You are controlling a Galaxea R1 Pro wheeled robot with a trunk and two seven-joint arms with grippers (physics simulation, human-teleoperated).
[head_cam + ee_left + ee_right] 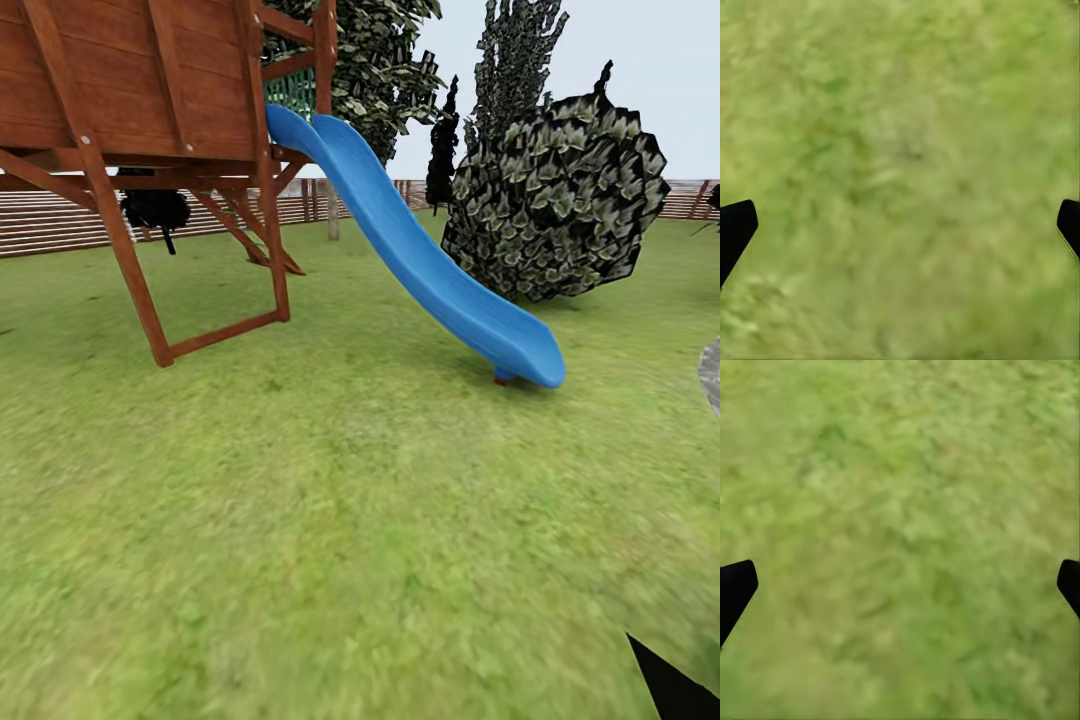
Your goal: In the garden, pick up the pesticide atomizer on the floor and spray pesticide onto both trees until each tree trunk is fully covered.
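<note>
Left gripper (900, 225): fingers spreading wide apart, hanging over blurred grass. Right gripper (900, 585): likewise parted, holding nothing. Lawn (330, 520) running ahead. Blue slide (430, 270) descending toward 1 o'clock; wooden play tower (150, 110) standing at 11; round bush (560, 200) at 2; slat fence (60, 220) lying farthest.

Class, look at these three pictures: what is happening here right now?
A two-armed robot is out on a lawn, handling nothing. Both wrist views look down at bare grass: the left gripper and the right gripper are open, with only grass between their fingertips. Ahead stand a wooden play frame with a blue slide, a round dark bush and a slatted fence.
</note>
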